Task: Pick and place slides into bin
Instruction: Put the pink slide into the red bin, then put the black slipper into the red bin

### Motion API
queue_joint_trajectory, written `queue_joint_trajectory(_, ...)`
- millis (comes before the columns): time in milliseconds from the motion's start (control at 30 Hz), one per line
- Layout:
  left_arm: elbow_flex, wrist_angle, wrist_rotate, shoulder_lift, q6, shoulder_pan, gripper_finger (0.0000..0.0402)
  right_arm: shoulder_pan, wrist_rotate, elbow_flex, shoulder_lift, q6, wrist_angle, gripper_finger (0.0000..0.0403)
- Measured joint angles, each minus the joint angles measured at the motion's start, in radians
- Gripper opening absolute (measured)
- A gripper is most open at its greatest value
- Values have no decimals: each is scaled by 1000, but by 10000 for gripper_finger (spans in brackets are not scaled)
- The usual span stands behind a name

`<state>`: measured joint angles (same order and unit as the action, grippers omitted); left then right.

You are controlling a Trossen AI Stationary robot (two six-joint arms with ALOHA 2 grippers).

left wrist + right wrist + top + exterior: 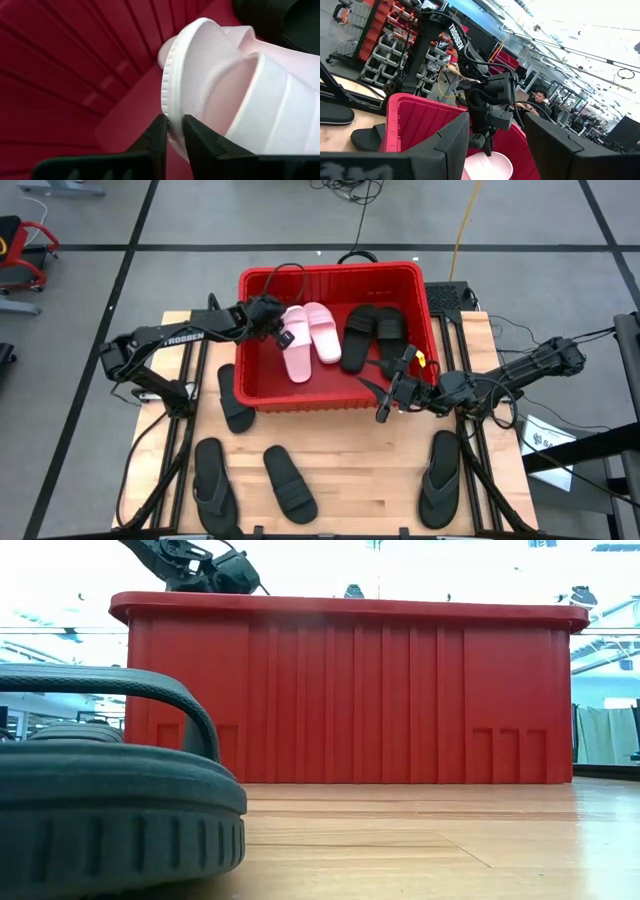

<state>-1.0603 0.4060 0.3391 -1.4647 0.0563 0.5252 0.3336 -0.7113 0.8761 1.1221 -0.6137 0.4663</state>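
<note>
left gripper [171,131] pinched, right gripper [495,135] partly open

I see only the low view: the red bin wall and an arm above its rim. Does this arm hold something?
Observer: Yes. The left end effector is shut on the rim of a pink slide, inside the bin.
Operator: What else is in the bin?
Observer: A second pink slide and two black slides.
Operator: And the right arm?
Observer: The right end effector is open and empty, near the bin's front right corner.
</note>
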Motion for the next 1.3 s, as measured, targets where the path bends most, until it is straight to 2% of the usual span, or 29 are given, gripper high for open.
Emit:
queue_joint_trajectory(333,-2,-3,25,0,20,-1,116,0,0,0,0,0,0,181)
queue_joint_trajectory(567,-49,8,11,4,63,-24,126,0,-28,0,-3,10,18,171)
queue_joint_trajectory(733,-142,30,-39,12,110,-75,126,23,-210,0,-23,-64,45,148)
queue_joint_trajectory(900,-222,37,-65,24,76,-156,126,104,-374,0,-61,-143,40,101)
queue_joint_trajectory(1133,-302,35,-72,43,72,-290,126,305,-661,0,-101,-166,37,9)
queue_joint_trajectory(1300,-355,33,-69,53,30,-393,126,467,-840,0,-100,-160,-8,8)
